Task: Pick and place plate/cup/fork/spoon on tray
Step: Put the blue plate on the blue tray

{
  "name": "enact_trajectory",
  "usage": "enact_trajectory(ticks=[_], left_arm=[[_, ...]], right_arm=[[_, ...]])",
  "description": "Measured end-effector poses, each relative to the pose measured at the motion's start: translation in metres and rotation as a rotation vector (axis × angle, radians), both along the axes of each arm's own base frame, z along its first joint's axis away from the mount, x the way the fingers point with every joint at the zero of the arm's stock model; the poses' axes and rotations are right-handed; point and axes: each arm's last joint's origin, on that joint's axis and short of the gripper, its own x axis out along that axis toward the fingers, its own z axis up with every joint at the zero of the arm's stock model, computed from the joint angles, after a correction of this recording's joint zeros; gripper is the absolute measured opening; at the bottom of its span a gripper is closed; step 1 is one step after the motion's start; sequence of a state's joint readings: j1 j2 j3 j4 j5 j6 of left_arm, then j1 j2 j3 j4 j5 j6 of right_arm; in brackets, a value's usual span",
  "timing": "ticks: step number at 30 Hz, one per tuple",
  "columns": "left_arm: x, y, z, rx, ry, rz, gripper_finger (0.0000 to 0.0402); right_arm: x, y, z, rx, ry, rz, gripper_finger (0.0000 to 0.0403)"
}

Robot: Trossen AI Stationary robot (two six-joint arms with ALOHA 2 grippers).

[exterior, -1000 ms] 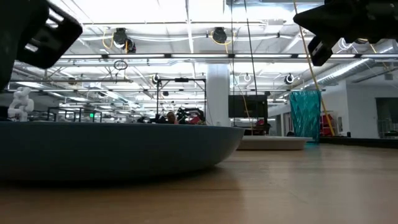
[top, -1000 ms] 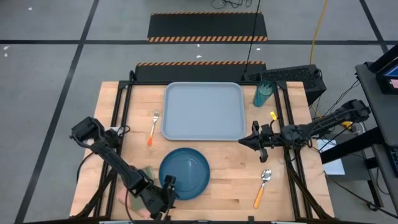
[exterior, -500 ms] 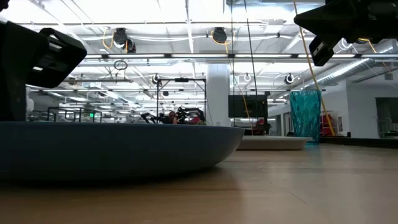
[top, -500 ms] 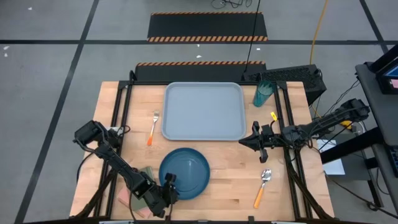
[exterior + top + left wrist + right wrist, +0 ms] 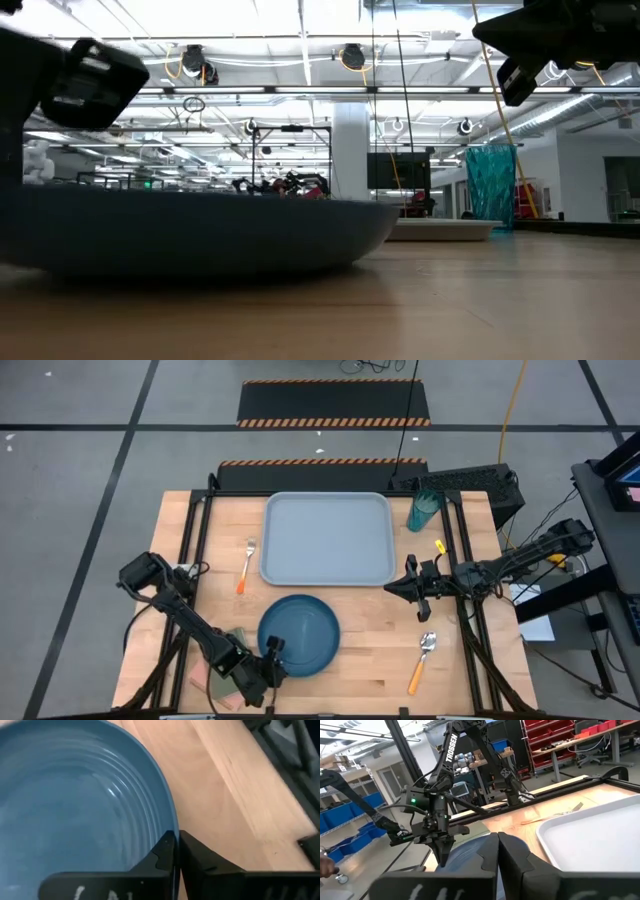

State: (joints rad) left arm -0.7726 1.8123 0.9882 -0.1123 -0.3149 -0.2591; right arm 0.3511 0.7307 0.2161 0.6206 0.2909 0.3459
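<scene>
The left gripper (image 5: 272,660) has its two fingers pinched tight on the near-left rim of the plate (image 5: 299,638); in the left wrist view the fingers (image 5: 165,851) straddle the plate's edge (image 5: 172,827), one on top and one underneath. From table height the plate (image 5: 200,235) looks tipped, its left side raised off the wood while the right side sits low. The left arm reaches in from the table's left edge, running low and diagonally toward the near side, its wrist beside a greenish notebook (image 5: 232,660) at the front corner. The right gripper (image 5: 408,588) hangs over the table just off the tray's near-right corner, fingers pressed together on nothing, its arm stretched in level from the right side. The tray (image 5: 327,538) lies empty at the far middle. The fork (image 5: 245,565) rests just left of it, the cup (image 5: 423,511) stands by its far-right corner, and the spoon (image 5: 421,660) lies near the front right.
</scene>
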Motion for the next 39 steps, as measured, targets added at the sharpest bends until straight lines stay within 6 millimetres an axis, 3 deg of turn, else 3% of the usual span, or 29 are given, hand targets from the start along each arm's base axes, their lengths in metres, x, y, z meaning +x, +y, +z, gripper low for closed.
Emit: enact_trajectory(ticks=[8, 14, 19, 27, 39], left_arm=[[-0.006, 0.005, 0.042, -0.053, -0.103, -0.055, 0.0008], [-0.012, 0.014, 0.079, -0.032, -0.225, -0.131, 0.0008], [-0.011, 0.023, 0.112, 0.040, -0.321, -0.180, 0.0007], [0.003, 0.039, 0.153, 0.208, -0.326, -0.195, 0.0007], [0.026, 0.075, 0.172, 0.401, -0.337, -0.086, 0.0007]], right_arm=[[0.002, 0.006, 0.019, -0.036, -0.047, 0.027, 0.0000], [0.004, 0.015, 0.031, -0.075, 0.027, -0.032, 0.0000], [0.002, 0.019, 0.035, -0.112, 0.077, -0.104, 0.0000], [0.001, 0.020, 0.032, -0.147, 0.111, -0.111, 0.0000], [-0.001, 0.022, 0.024, -0.110, 0.189, -0.067, 0.0000]])
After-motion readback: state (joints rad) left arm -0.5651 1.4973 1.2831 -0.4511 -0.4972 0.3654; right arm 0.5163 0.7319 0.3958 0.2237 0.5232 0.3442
